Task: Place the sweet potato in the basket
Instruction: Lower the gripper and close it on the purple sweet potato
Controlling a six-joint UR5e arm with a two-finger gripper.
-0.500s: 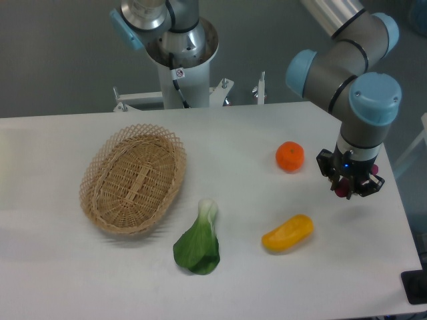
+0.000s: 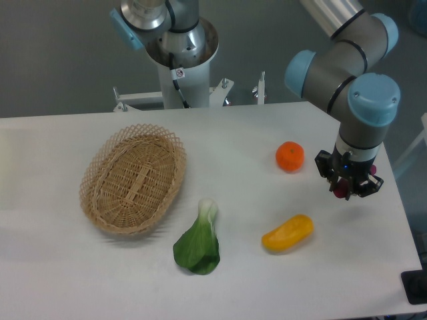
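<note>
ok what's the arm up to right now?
The pincer is well above the table's right side, with a bit of reddish-purple, apparently the sweet potato, showing between its fingers. Whether it is gripped is unclear. The basket sits empty at the left, with the orange, yellow vegetable and bok choy between.

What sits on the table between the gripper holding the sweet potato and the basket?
In the camera view, the orange fruit, the yellow-orange vegetable and the bok choy lie between the gripper and the basket. The sweet potato barely shows.
</note>
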